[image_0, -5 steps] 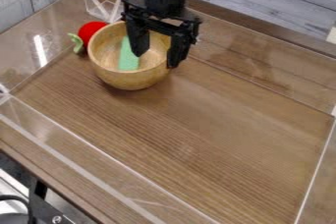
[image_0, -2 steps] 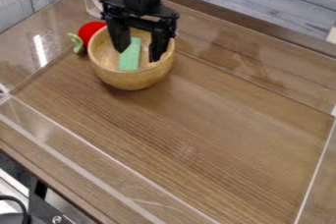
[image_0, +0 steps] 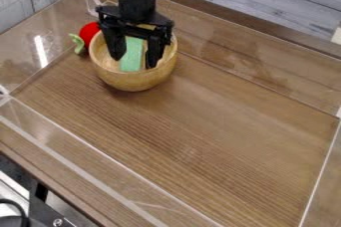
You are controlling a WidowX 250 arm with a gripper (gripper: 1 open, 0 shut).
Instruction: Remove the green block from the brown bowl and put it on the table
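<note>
The brown bowl [image_0: 135, 73] sits at the upper left of the table [image_0: 213, 121]. Inside it lies the green block [image_0: 134, 55], a light green bar leaning along the bowl's inside, partly hidden by the gripper. My black gripper [image_0: 136, 52] hangs straight above the bowl, open, with one finger on each side of the block and its tips reaching down into the bowl. Whether the fingers touch the block I cannot tell.
A small red round object [image_0: 91, 34] lies just behind the bowl on the left. Clear plastic walls [image_0: 40, 121] line the table's edges. A pale plank wall runs behind the table at the top.
The gripper has moved left and slightly down, from over the bowl's right rim to centred over the green block. Its jaws stayed open. Bowl and block have not moved.
</note>
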